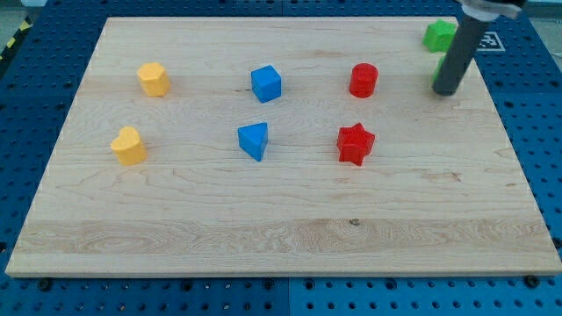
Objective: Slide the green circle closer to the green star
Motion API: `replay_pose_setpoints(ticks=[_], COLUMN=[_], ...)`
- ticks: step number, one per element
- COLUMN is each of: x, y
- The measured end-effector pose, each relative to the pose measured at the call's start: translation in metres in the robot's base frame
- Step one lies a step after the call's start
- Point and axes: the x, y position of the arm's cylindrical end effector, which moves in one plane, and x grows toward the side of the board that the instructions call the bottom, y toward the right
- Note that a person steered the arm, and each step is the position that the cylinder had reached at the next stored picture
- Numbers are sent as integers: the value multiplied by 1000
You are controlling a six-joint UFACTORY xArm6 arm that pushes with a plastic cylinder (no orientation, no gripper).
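Observation:
A green block point(438, 35) lies at the view's top right corner of the wooden board point(281, 237), partly behind the rod; its shape is hard to make out. A second green block point(435, 75) shows only as a sliver at the rod's left side, just below the first; the rest is hidden and its shape cannot be told. My tip point(445, 91) rests on the board right against this hidden green block, on its lower right side. The dark rod slants up to the view's top right.
A red circle point(363, 80) and a red star point(356, 143) lie left of the tip. A blue cube point(266, 83) and a blue triangle point(254, 140) sit mid-board. Two yellow blocks point(153, 79) point(128, 146) lie at the left.

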Motion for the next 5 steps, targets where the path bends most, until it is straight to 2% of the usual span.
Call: replay_pose_setpoints(ticks=[2,4,5], x=[21,-44,-51], y=[0,0,0])
